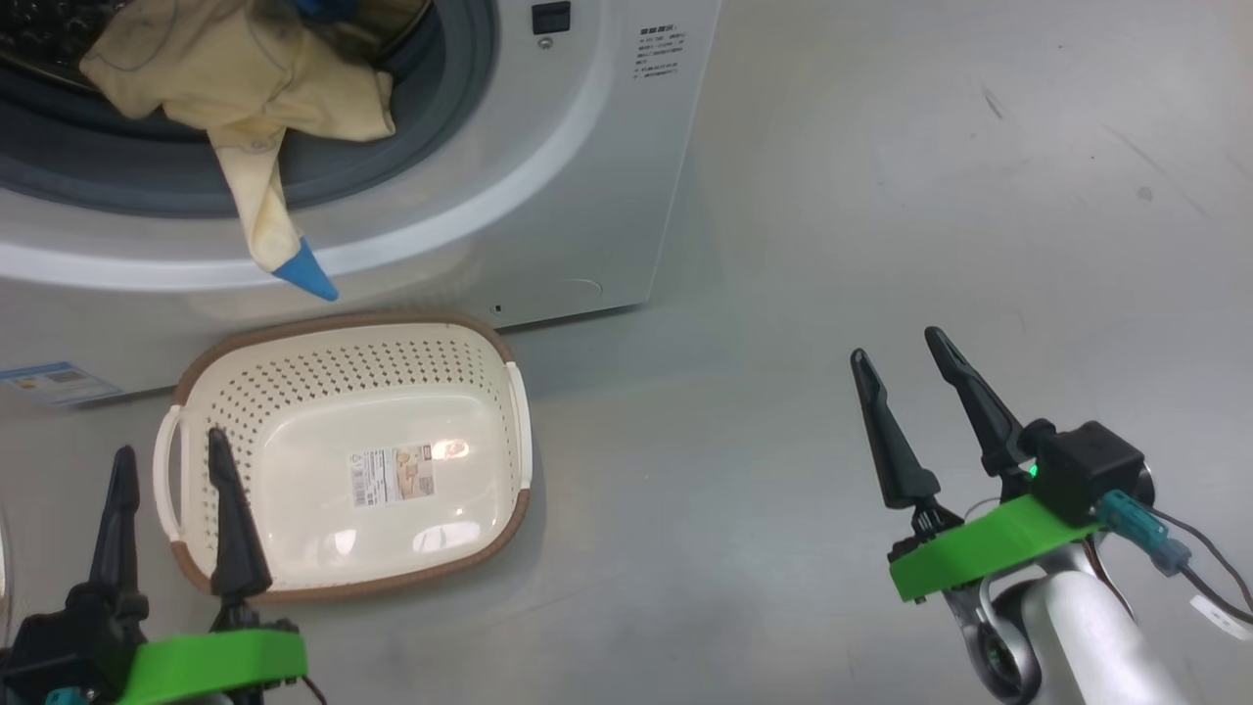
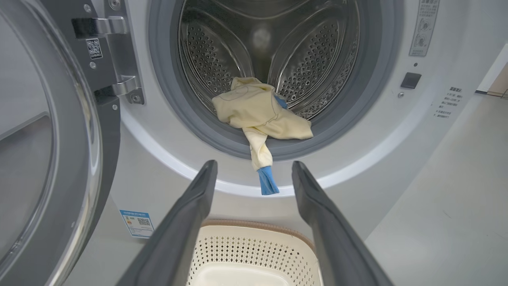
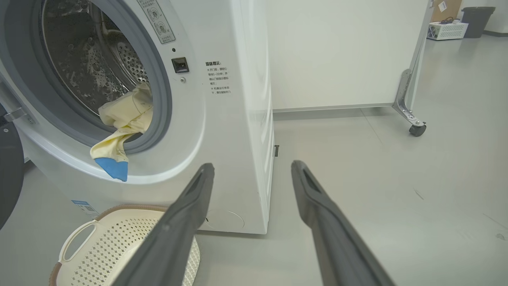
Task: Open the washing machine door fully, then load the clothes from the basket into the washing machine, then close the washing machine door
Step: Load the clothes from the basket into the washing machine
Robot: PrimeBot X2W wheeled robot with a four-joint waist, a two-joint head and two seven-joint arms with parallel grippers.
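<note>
**A:** Basket (image 1: 411, 328) is empty, so where'd the clothes (image 1: 235, 78) go?

**B:** Washing machine (image 1: 587, 196) mouth, 11 o'clock from it. One sleeve (image 1: 264, 196) dangles out, so I reckon the door (image 2: 79, 139) can't shut yet. Left gripper (image 1: 169, 446) and right gripper (image 1: 896, 345) are spread apart, empty.

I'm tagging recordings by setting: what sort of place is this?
Probably a lab or test room, not a home laundry: a washing machine on bare grey floor, beside a wheeled white partition.

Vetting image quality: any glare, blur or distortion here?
Head view: sharp; lamp glare spots on the glossy floor of the cream perforated plastic basket. Left wrist view: wide-angle bowing of the big white front-loading washing machine; soft highlight on its dimpled steel drum. Right wrist view: the near dark tool fingers look soft.
</note>
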